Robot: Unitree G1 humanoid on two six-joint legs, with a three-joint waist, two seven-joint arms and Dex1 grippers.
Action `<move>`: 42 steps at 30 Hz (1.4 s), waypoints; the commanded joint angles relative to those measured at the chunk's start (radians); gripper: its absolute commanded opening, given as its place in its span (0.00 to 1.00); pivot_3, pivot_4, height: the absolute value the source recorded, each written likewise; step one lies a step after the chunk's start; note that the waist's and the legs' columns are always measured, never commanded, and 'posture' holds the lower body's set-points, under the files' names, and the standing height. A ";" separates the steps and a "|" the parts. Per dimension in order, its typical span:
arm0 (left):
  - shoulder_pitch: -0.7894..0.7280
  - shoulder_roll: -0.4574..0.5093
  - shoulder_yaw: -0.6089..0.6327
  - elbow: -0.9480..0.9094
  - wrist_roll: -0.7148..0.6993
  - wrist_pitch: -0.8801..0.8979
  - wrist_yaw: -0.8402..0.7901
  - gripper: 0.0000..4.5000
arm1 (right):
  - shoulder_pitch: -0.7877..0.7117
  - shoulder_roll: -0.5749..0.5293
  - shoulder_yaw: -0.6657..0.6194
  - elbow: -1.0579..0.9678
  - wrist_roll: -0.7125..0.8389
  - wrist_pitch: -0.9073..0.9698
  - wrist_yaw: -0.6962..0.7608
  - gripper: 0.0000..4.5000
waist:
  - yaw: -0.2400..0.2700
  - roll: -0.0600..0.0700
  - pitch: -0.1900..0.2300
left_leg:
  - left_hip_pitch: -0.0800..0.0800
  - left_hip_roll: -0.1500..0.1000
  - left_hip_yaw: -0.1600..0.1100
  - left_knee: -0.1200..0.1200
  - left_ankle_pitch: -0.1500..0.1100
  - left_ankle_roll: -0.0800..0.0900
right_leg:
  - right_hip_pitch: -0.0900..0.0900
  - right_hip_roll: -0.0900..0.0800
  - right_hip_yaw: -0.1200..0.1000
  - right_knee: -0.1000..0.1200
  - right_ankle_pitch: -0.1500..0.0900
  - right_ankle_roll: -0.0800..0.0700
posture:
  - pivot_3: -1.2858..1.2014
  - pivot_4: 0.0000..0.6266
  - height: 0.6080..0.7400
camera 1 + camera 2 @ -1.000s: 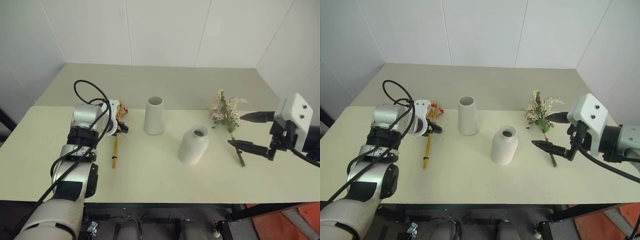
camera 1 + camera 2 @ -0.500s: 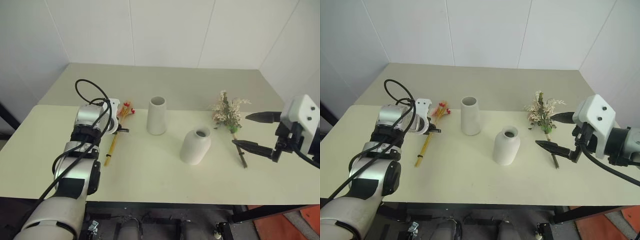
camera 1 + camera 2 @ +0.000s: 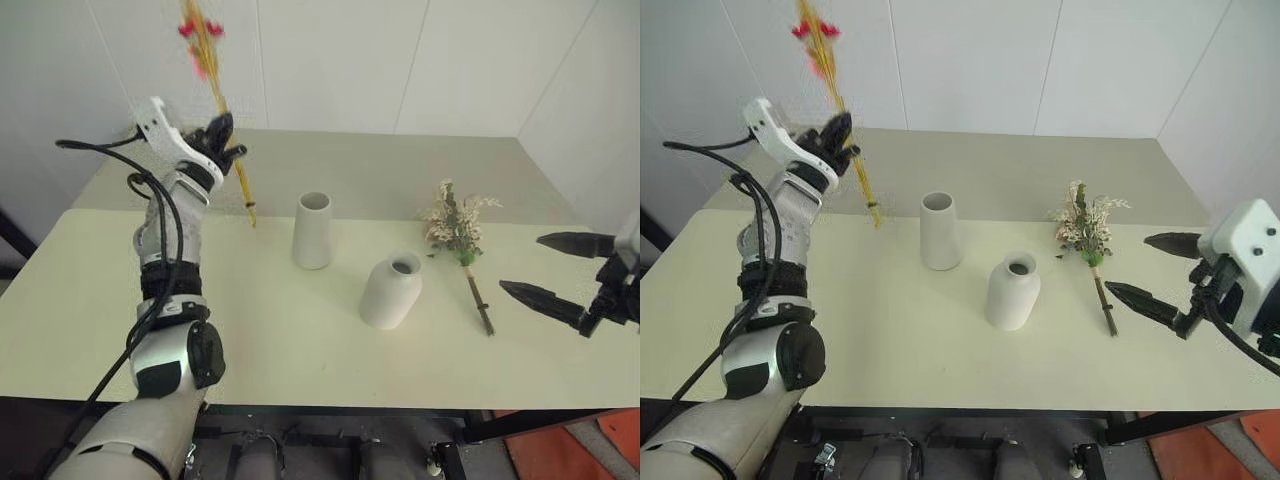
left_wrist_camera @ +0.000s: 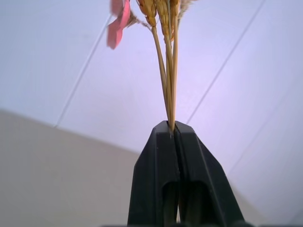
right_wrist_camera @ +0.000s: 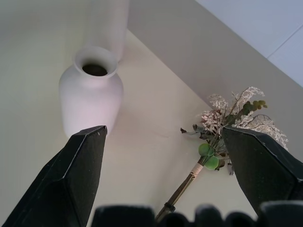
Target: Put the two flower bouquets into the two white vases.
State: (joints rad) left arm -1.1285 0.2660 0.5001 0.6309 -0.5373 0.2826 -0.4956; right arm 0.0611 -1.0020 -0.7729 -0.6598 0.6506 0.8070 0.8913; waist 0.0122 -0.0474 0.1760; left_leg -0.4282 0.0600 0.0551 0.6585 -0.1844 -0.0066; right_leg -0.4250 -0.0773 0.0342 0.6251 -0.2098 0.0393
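- My left gripper [image 4: 173, 130] is clamped on the slim bunch [image 3: 222, 105]: long yellow stalks pinched between my two black fingers, with small red flowers at the top end against the white wall.
- The bunch hangs in the air above the table's [image 3: 300, 350] far left part, tilted, its cut ends pointing down toward the tabletop left of the tall vase [image 3: 312, 231].
- The tall vase is a white tapered cylinder, upright, mouth open, standing mid-table.
- The round vase [image 3: 390, 291] is shorter, bottle-shaped with a small mouth, upright, nearer to me and to the right of the tall one; the two stand apart.
- The bushy bouquet [image 3: 459, 233] lies flat on the table right of the round vase: cream sprigs and green leaves at the far end, a dark stem pointing back toward me.
- My left arm is raised high, wrist bent, fingers angled upward, a black cable looping along it.
- My right gripper [image 3: 1150, 272] hovers well above the table's right side, fingers spread wide and holding nothing, pointing toward the bouquet's stem, near it but not touching.
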 commanded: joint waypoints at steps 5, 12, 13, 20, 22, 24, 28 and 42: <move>-0.126 -0.022 0.051 0.199 -0.146 -0.067 -0.256 0.01 | 0.086 0.065 -0.094 -0.118 0.021 0.031 -0.070 1.00 | 0.000 0.000 0.000 | 0.000 0.000 0.000 0.000 0.000 0.000 | 0.001 0.000 0.000 0.000 -0.002 0.003 | 0.52 0.24 1.00; -0.231 -0.045 0.065 0.394 -0.135 -0.229 -0.351 0.01 | 0.135 0.080 -0.120 -0.150 0.028 0.039 -0.095 1.00 | -0.004 0.000 0.000 | 0.000 0.000 -0.001 0.000 0.000 0.000 | 0.001 0.000 0.000 -0.001 -0.003 0.005 | 0.52 0.24 1.00; -0.239 -0.051 0.063 0.415 -0.126 -0.261 -0.354 0.01 | 0.142 0.082 -0.124 -0.153 0.028 0.038 -0.096 1.00 | -0.003 0.000 0.000 | 0.000 0.000 0.000 0.000 0.000 0.000 | 0.001 0.000 0.000 -0.001 -0.003 0.005 | 0.52 0.24 1.00; -0.242 -0.080 0.020 0.506 -0.053 -0.412 -0.393 0.01 | 0.165 0.075 -0.146 -0.159 0.040 0.040 -0.109 1.00 | -0.002 0.000 0.000 | 0.001 0.000 0.000 0.000 0.000 0.000 | 0.001 0.000 0.000 -0.001 -0.003 0.005 | 0.52 0.24 1.00; -0.239 -0.085 0.018 0.518 -0.043 -0.434 -0.400 0.01 | 0.170 0.072 -0.154 -0.159 0.041 0.042 -0.111 1.00 | -0.002 0.000 0.000 | 0.001 0.000 0.000 0.000 0.000 0.000 | 0.001 0.000 0.000 -0.001 -0.003 0.005 | 0.52 0.24 1.00; -0.231 -0.091 0.009 0.531 -0.020 -0.476 -0.398 0.01 | 0.173 0.072 -0.158 -0.161 0.045 0.042 -0.113 1.00 | -0.003 0.000 0.000 | 0.000 0.000 0.000 0.000 0.000 0.001 | 0.001 0.000 0.000 -0.001 -0.003 0.005 | 0.52 0.24 1.00; -0.223 -0.104 0.009 0.553 -0.005 -0.511 -0.426 0.01 | 0.172 0.068 -0.152 -0.162 0.053 0.041 -0.121 1.00 | -0.002 0.000 0.000 | 0.001 0.000 0.000 0.000 0.000 0.001 | 0.001 0.000 0.000 -0.001 -0.003 0.005 | 0.52 0.24 1.00; -0.181 -0.115 -0.089 0.570 0.105 -0.570 -0.560 0.36 | 0.176 0.054 -0.152 -0.150 0.052 0.040 -0.119 1.00 | -0.003 0.000 0.000 | 0.001 0.000 0.000 0.000 0.000 0.001 | 0.001 0.000 0.000 -0.001 -0.003 0.005 | 0.52 0.24 1.00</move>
State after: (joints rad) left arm -1.2990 0.1353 0.4243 1.2132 -0.4486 -0.2695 -1.0404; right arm 0.2405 -0.9373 -0.8842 -0.7959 0.6997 0.8470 0.7827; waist 0.0097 -0.0477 0.1762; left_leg -0.4277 0.0601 0.0547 0.6587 -0.1848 -0.0059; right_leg -0.4241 -0.0770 0.0345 0.6241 -0.2126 0.0441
